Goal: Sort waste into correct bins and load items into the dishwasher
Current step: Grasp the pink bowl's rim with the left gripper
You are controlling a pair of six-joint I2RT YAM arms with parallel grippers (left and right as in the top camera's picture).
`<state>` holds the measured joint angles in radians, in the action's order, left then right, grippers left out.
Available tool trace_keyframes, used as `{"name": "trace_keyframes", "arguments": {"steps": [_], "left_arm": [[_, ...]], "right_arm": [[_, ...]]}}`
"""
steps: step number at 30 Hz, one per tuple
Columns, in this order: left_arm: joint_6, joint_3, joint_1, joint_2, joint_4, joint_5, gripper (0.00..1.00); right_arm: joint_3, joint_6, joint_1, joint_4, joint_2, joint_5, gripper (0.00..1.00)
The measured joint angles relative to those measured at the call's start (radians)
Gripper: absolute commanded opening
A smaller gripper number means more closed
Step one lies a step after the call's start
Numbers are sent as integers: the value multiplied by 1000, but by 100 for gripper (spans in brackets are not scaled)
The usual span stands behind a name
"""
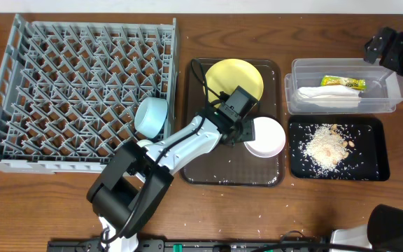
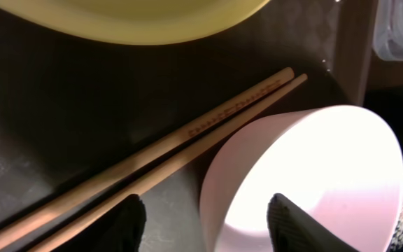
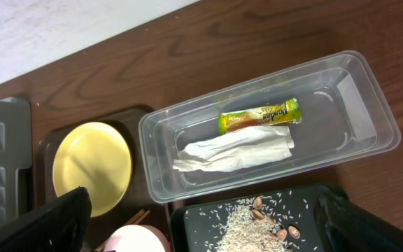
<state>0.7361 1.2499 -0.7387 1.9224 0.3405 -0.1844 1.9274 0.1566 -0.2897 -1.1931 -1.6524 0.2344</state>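
The big grey dish rack (image 1: 75, 91) fills the left of the table. It has lots of open room among its pegs. The light-blue bowl (image 1: 151, 115) sits at its right edge.

Just beside the rack lies the brown tray (image 1: 233, 175), with open room at its front. The yellow plate (image 1: 235, 80) is at the tray's back edge and the white bowl (image 1: 266, 136) is at its right edge. The chopsticks (image 2: 187, 164) lie side by side between them, just beside the bowl.

The left gripper (image 2: 208, 224) is spread open with a finger on each side of the bowl's wall. It may not be touching it; the view is too close to tell.

The clear tub (image 3: 369, 105) holds the wrapper (image 3: 259, 116) and the napkin (image 3: 233, 152), with room at its right end. In front of it, the black tray (image 1: 369, 168) holds the crumbs (image 1: 324, 145) in the middle.

The right gripper (image 3: 201, 210) hangs above them, spread wide, holding nothing.
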Motion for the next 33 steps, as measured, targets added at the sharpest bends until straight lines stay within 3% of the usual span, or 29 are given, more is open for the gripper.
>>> {"name": "trace_keyframes", "arguments": {"steps": [6, 16, 27, 33], "left_arm": [[1, 0, -29, 0, -7, 4, 47], [3, 0, -34, 35, -34, 10, 8], [-13, 0, -18, 24, 13, 11, 7], [-56, 0, -15, -98, 61, 52, 7]], "right_arm": [[0, 0, 0, 0, 0, 0, 99], [0, 0, 0, 0, 0, 0, 99], [0, 0, 0, 0, 0, 0, 99], [0, 0, 0, 0, 0, 0, 99]]}}
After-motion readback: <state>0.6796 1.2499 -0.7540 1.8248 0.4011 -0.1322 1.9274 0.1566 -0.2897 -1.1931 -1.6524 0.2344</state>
